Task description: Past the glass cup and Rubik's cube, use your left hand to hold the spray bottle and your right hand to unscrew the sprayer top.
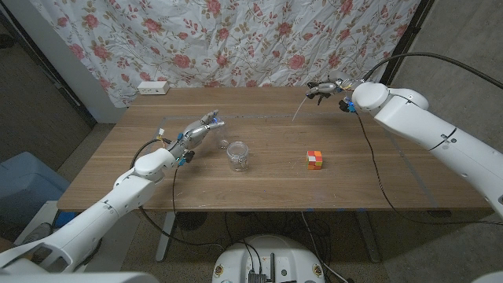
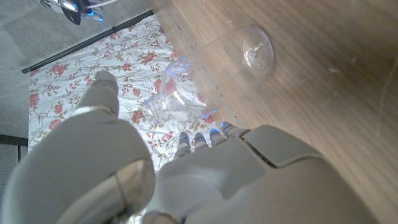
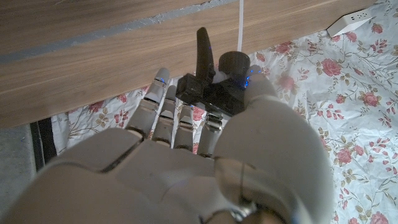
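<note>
Sprayer top (image 3: 217, 81), unscrewed, is pinched in right hand (image 1: 326, 89) fingers; left hand (image 1: 196, 132) is open beside the spray bottle (image 2: 171, 93); next, set the top down.

On the wooden table (image 1: 267, 185) I counted one glass cup (image 1: 237, 156) and one Rubik's cube (image 1: 315, 159), the cube off to the cup's right. There was one clear spray bottle (image 1: 206, 130), just behind and left of the cup, and one black sprayer top (image 1: 324, 88), well beyond the cup. One white power strip (image 1: 153, 88) sat at the back left edge of the table.
</note>
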